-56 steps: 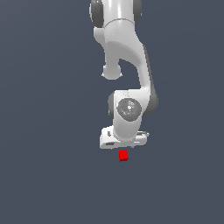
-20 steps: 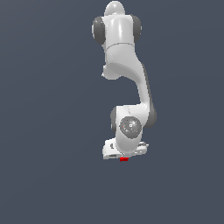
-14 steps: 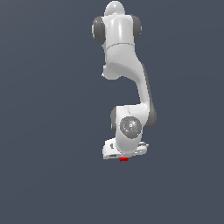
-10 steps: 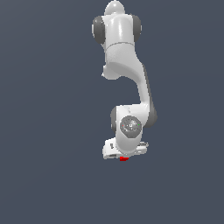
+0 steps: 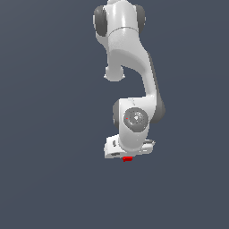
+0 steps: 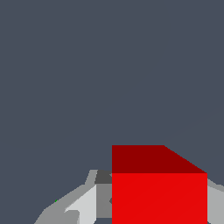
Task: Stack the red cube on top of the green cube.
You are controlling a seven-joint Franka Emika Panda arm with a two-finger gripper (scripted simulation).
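Observation:
The red cube shows as a thin red strip just under the white gripper in the exterior view; the hand hides most of it. In the wrist view the red cube fills the space between the grey fingers, which press against its two sides. The gripper is shut on the red cube. The green cube does not show in either view. It is hidden or out of view.
The floor is a plain dark grey surface all around. The white arm reaches from the exterior view's top down to the hand.
2.8 s ago the red cube showed in full below the hand. The hand then came down over it. In the last half second the arm and the cube have shifted slightly towards the exterior view's top.

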